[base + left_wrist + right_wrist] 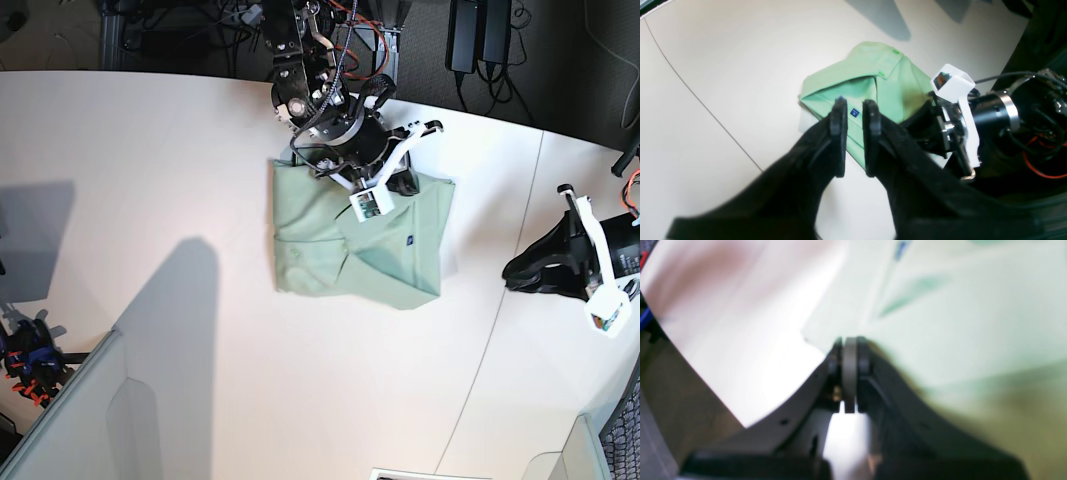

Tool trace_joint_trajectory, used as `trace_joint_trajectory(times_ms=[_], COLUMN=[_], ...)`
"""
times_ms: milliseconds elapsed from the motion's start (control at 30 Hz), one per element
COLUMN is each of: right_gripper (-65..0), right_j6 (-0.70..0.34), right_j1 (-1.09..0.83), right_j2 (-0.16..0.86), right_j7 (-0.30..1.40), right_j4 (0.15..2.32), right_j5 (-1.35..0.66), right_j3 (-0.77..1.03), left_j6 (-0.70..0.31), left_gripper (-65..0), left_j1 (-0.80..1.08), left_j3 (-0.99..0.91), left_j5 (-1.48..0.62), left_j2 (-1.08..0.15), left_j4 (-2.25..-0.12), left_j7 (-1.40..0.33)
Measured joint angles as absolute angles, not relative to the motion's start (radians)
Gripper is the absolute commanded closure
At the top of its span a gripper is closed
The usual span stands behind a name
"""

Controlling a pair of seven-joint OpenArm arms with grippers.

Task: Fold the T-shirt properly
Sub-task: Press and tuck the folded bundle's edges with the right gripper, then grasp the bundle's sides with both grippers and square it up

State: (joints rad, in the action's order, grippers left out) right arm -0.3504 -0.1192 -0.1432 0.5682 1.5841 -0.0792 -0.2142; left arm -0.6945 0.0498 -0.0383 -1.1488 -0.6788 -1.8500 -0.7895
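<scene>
at the folded t-shirt's (330, 250) far edge, right tool (849, 340) clenched on cloth, mid-fold; left tool (855, 113) released, next carry edge across.

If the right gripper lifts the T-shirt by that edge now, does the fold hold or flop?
Likely flops: the T-shirt is soft knit, already creased and draped. The right gripper looks shut on a single edge, so loose layers would probably slide open. It looks light.
</scene>
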Motion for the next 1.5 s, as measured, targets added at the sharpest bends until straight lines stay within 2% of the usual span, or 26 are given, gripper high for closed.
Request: trace_joint_trajectory(times_ms=[233, 400, 467, 567, 700, 833, 967, 1233, 1500], right_gripper=[0.0, 0.0, 0.0, 0.0, 0.0, 0.0, 0.0, 0.0, 0.0], right_j6=[-0.351, -0.356, -0.357, -0.358, -0.339, -0.323, -0.318, -0.374, -0.377], right_j1=[-0.068, -0.073, -0.07, -0.057, 0.038, 0.155, 0.268, 0.454, 0.451], right_j2=[-0.14, -0.141, -0.142, -0.142, -0.14, -0.078, -0.021, -0.017, 0.015], right_j7=[0.569, 0.595, 0.594, 0.588, 0.595, 0.579, 0.561, 0.537, 0.538], right_j4=[1.534, 1.65, 1.737, 1.836, 1.814, 1.726, 1.522, 1.144, 1.074], right_j5=[-0.083, -0.04, 0.022, 0.076, 0.091, -0.007, -0.073, -0.075, 0.015], right_j3=[-0.35, -0.398, -0.378, -0.308, -0.113, 0.076, 0.141, 0.036, -0.101], left_j6=[-0.694, -0.694, -0.689, -0.69, -0.694, -0.693, -0.693, -0.688, -0.69], left_gripper=[-8.0, -8.0, -7.1, -2.0, 0.0, 0.0, 0.0, 0.0, 0.0], left_j1=[0.05, 0.05, 0.071, 0.138, 0.15, 0.149, 0.118, 0.017, 0.012], left_j3=[-0.038, -0.038, -0.038, 0.002, 0.187, 0.326, 0.353, 0.35, 0.349], left_j5=[-1.115, -1.125, -1.126, -1.116, -0.849, -0.579, -0.514, -0.515, -0.492], left_j2=[-0.682, -0.684, -0.685, -0.682, -0.636, -0.56, -0.476, -0.308, -0.322], left_j4=[-1.85, -1.856, -1.909, -2.052, -2.106, -2.024, -1.867, -1.616, -1.489], left_j7=[-0.789, -0.79, -0.793, -0.777, -0.664, -0.573, -0.493, -0.484, -0.478])
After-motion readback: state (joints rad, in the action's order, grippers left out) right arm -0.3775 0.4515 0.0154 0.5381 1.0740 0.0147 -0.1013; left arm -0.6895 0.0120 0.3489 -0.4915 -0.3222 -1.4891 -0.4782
